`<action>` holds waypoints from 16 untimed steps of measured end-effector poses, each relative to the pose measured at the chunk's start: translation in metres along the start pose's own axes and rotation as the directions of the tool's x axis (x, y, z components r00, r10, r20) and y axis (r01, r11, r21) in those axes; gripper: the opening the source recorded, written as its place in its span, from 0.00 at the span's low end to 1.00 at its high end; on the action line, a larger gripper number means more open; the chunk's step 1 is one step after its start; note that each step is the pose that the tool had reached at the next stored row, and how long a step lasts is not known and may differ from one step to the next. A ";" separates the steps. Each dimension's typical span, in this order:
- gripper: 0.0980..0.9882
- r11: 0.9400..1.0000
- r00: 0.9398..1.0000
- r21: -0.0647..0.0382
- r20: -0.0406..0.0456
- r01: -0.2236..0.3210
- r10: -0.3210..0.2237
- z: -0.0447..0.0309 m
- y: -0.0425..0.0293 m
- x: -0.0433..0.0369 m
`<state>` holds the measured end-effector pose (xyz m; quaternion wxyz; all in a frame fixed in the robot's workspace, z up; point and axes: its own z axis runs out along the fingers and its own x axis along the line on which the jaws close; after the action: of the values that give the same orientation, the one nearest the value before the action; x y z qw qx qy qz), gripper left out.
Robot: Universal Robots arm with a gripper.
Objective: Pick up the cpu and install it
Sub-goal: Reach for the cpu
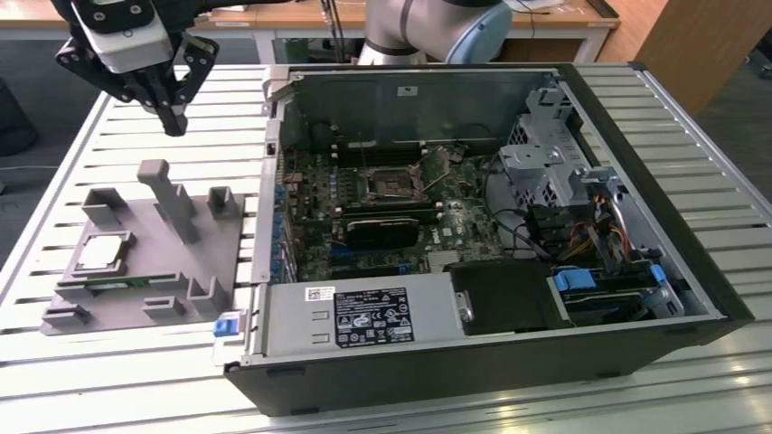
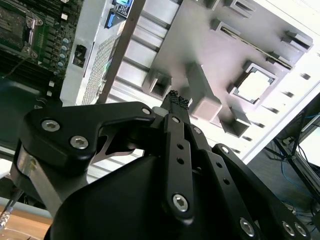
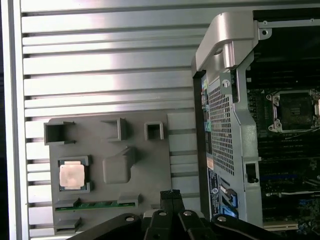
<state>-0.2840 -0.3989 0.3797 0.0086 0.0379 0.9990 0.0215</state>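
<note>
Where your slatted metal bench (image 1: 145, 389) spreads under everything, its pale ribs run across the exterior view and throw back bright glare in the first wrist view. Two things stand on it. A grey fixture tray (image 1: 163, 258) sits toward the exterior view's left. An open computer case (image 1: 483, 384) lies just beside it on the right, with its inside facing up. Behind the bench you can see wooden desktops (image 1: 302, 14) and a wooden panel (image 1: 706, 41) at the far corner on the exterior view's right. The arm's grey base (image 1: 422, 27) rises at the bench's far edge, behind the case.

The cpu (image 1: 100, 252) lies flat in a square recess of the tray, silvery top up, on the side of the tray away from the case. A green memory stick (image 1: 115, 284) rests in a slot just beside it, and a tall post (image 1: 169, 194) stands near the tray's middle. Inside the case the motherboard (image 1: 386, 217) carries its black socket (image 1: 389, 183), well apart from the cpu, with the case wall between them.

Your jaws hang in the air high over the tray's side nearest the case, pointing down and well apart from the cpu. They are closed on nothing. In the second wrist view the ridged fingertips (image 2: 179, 100) press against each other, lined up with the post below. In the first wrist view the tips (image 3: 171, 195) sit over the tray's edge nearest the case.
</note>
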 end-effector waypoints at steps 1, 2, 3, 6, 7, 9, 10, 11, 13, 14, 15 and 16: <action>0.01 1.000 1.000 0.000 0.000 0.000 0.000 0.0000 -0.0001 0.0011; 0.01 1.000 1.000 0.000 0.000 0.000 0.000 0.0001 -0.0002 0.0023; 0.01 1.000 1.000 0.000 0.000 0.000 0.000 0.0002 -0.0003 0.0039; 0.01 1.000 1.000 0.000 0.000 0.000 0.000 0.0003 -0.0007 0.0092; 0.01 1.000 1.000 0.000 0.000 0.000 0.000 0.0003 -0.0009 0.0113; 0.01 1.000 1.000 0.000 0.000 0.000 0.000 0.0005 -0.0013 0.0165; 0.01 1.000 1.000 0.000 0.000 0.000 0.000 0.0005 -0.0015 0.0197; 0.01 1.000 1.000 0.000 0.000 0.000 0.000 0.0006 -0.0019 0.0237; 0.01 1.000 1.000 0.000 0.000 0.000 0.000 0.0005 -0.0025 0.0330; 0.01 1.000 1.000 0.000 0.000 0.000 0.000 0.0005 -0.0029 0.0375; 0.01 1.000 1.000 0.000 0.000 0.000 0.000 0.0005 -0.0033 0.0420; 0.01 1.000 1.000 0.000 0.000 0.000 0.000 0.0006 -0.0036 0.0465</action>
<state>-0.3306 -0.3990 0.3783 0.0085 0.0379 0.9990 0.0215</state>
